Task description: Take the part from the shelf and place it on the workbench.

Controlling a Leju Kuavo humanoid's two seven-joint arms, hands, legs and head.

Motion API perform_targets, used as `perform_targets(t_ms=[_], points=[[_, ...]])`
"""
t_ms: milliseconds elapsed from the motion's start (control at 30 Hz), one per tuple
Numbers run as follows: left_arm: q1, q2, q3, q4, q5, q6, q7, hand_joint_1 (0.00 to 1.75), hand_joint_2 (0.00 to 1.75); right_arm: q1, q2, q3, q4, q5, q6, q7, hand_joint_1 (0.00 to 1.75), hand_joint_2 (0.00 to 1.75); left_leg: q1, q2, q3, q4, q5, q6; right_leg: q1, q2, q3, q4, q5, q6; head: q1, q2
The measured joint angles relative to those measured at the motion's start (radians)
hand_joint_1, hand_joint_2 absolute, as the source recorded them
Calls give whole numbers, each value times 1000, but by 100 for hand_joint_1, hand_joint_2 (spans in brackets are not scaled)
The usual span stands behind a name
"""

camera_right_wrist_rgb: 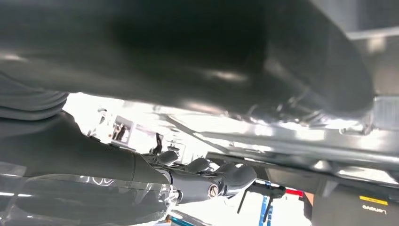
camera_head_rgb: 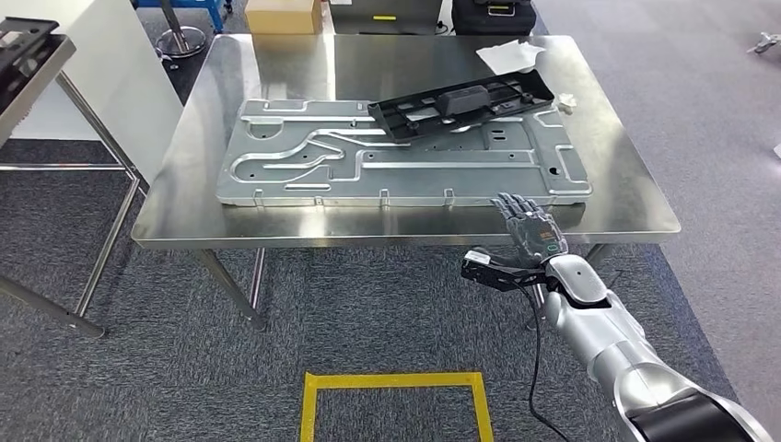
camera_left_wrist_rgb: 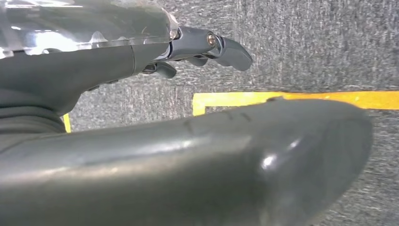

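One long black plastic part (camera_head_rgb: 463, 104) with ribbed framing lay tilted across the far right portion of a large embossed silver metal plate (camera_head_rgb: 304, 157), which rested flat on the stainless steel table (camera_head_rgb: 184, 184). The right hand (camera_head_rgb: 531, 227) was raised at the table's near edge, just beside the plate's near right corner, its dark fingers (camera_head_rgb: 516, 207) extended and slightly spread, holding nothing. The left hand (camera_left_wrist_rgb: 197, 47) hung over grey carpet (camera_left_wrist_rgb: 306, 42) with a yellow tape line (camera_left_wrist_rgb: 291, 98) below it; its fingers (camera_left_wrist_rgb: 230, 52) were apart and empty. A crumpled white sheet (camera_head_rgb: 509, 57) sat at the table's far right corner. A yellow taped square (camera_head_rgb: 394, 405) marked the carpet on the near side of the table.
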Motion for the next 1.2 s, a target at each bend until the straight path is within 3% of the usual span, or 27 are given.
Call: perform_targets(t_ms=[67,133,167,200,233,267,300,333,367,400,433,467,500,533,600,667,733,800,833,867,900,933,1000,1067,1100,1133,1200], points=[[-3,-1,-4,-1,-11,-1,1,0,0,6,-9,-8,-13,-1,-2,8,0,0,-3,-1,-11,0,17,-7,7,-1,87,-129,-4,-13,-1,0],[-6,-1,-10,-2,-21,-3,6,0,0,22,-26,-16,-27,-2,-6,10,0,0,-1,-2,-13,-7,35,-19,13,-3,109,-175,-8,-21,-1,0],[-5,-1,-13,-2,-24,-3,9,0,0,31,-34,-19,-31,-4,-7,8,0,44,0,-3,-15,-11,43,-25,11,-3,106,-181,3,-26,-2,0],[-5,-1,-16,-2,-26,-4,11,0,0,40,-39,-21,-35,-11,-5,2,0,44,1,-4,-21,-8,37,-31,9,-5,101,-189,16,-32,-2,0],[-4,0,-19,-2,-28,-4,12,0,0,49,-42,-25,-38,-23,0,-6,0,44,1,-4,-30,9,11,-36,6,-6,92,-196,31,-39,-2,0],[-4,0,-22,-2,-29,-4,12,0,0,57,-44,-30,-40,-40,6,-17,0,44,2,-4,-44,48,-33,-40,3,-7,80,-201,46,-44,-2,0],[-5,0,-24,-2,-31,-4,12,0,0,65,-46,-37,-42,-63,15,-30,0,0,4,-4,-60,105,-88,-44,4,-7,66,-202,58,-46,-2,0],[-6,0,-26,-2,-34,-4,12,0,0,75,-49,-45,-43,-89,23,-45,0,0,5,-4,-73,172,-136,-48,4,-7,51,-201,70,-48,-2,0],[-7,0,-27,-2,-37,-4,12,0,0,87,-53,-55,-44,-116,30,-61,0,0,7,-4,-81,233,-162,-51,5,-8,36,-200,81,-46,-2,0],[-9,0,-29,-2,-40,-4,13,0,0,100,-58,-66,-44,-144,37,-77,0,0,8,-4,-77,272,-163,-54,5,-9,21,-198,91,-44,-2,0],[-9,1,-30,-2,-42,-4,14,0,0,115,-62,-77,-44,-168,42,-91,0,0,9,-4,-59,278,-142,-56,4,-10,6,-195,101,-41,-2,0],[-10,2,-31,-2,-43,-4,16,0,0,130,-64,-88,-46,-188,45,-103,0,0,9,-4,-23,248,-114,-56,4,-11,-10,-190,110,-37,-2,0],[-12,4,-32,-2,-45,-4,18,0,0,144,-66,-100,-48,-204,47,-113,0,44,9,-3,29,189,-98,-55,3,-11,-24,-184,118,-33,-2,0],[-14,5,-33,-2,-46,-4,20,0,0,158,-68,-111,-51,-219,49,-121,0,87,8,-4,85,112,-100,-52,4,-11,-37,-176,125,-28,-2,0],[-18,6,-36,-2,-48,-4,25,0,0,186,-71,-134,-56,-245,49,-134,0,175,4,-5,154,7,-128,-40,7,-13,-49,-167,138,-17,-2,0],[-20,7,-42,-2,-53,-4,30,0,0,214,-73,-151,-59,-259,46,-139,0,175,1,-6,154,-12,-128,-22,7,-14,-52,-168,153,-4,-2,0],[-21,7,-48,-2,-58,-4,35,0,0,245,-74,-162,-60,-262,40,-139,0,87,3,-2,140,-16,-108,-3,3,-10,-64,-150,128,7,-2,0],[-23,8,-52,-2,-62,-4,39,0,0,272,-76,-170,-62,-262,31,-135,0,0,5,1,117,-18,-83,10,0,-6,-96,-62,34,16,-2,0],[-23,8,-53,-2,-64,-4,40,0,0,284,-77,-174,-64,-262,27,-133,0,0,4,2,101,-17,-71,12,0,-5,-114,5,-16,20,-2,0],[-23,8,-54,-2,-66,-4,41,0,0,295,-77,-176,-68,-260,22,-129,0,0,2,2,86,-17,-60,13,0,-4,-127,71,-48,22,-2,0],[-23,9,-55,-2,-68,-4,41,0,0,307,-77,-178,-73,-257,18,-124,0,0,1,2,71,-16,-49,12,0,-4,-129,115,-55,23,-2,0],[-23,9,-56,-2,-70,-4,42,0,0,318,-76,-179,-79,-253,14,-118,0,0,0,2,56,-15,-38,11,0,-3,-114,127,-41,23,-2,0],[-24,9,-59,-2,-73,-4,43,0,0,332,-75,-181,-91,-245,10,-107,0,0,-1,2,30,-12,-19,7,1,-2,-30,45,6,16,-2,0],[-26,9,-62,-2,-74,-4,44,0,0,335,-73,-185,-105,-243,8,-103,0,0,-4,2,13,-8,-2,-2,5,0,81,-103,3,3,-2,0],[-27,9,-64,-2,-75,-4,44,0,0,335,-72,-187,-111,-243,7,-102,0,0,-5,2,10,-8,6,-7,8,0,115,-156,-9,-3,-2,0],[-28,9,-65,-2,-75,-4,44,0,0,336,-72,-189,-115,-242,6,-101,0,0,-5,3,8,-10,14,-13,12,1,131,-185,-17,-8,-2,0],[-28,10,-69,-2,-75,-4,45,0,0,340,-71,-191,-118,-239,4,-98,0,0,-3,2,4,-12,26,-26,12,-2,124,-197,-4,-21,-2,0]])
